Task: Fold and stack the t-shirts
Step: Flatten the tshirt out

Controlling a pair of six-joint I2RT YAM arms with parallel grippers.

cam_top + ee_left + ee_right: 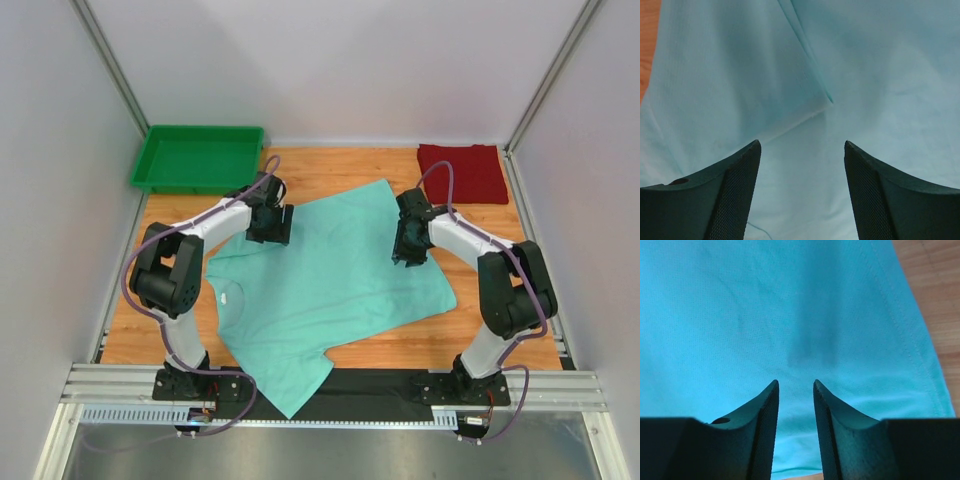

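Note:
The mint green t-shirt (320,280) lies spread flat and skewed on the wooden table, its lower corner hanging over the near edge. My left gripper (270,232) is open just above its far left part, where a folded flap (805,95) lies; the jaws (802,145) hold nothing. My right gripper (408,255) hovers over the shirt's right part near its hem, jaws (796,384) a little apart and empty over the cloth (765,315). The dark red t-shirt (462,172) lies folded at the back right corner.
A bright green plastic tray (197,160) stands at the back left corner. Bare wood shows right of the shirt's hem (935,300) and left of it (647,40). White walls and frame posts enclose the table.

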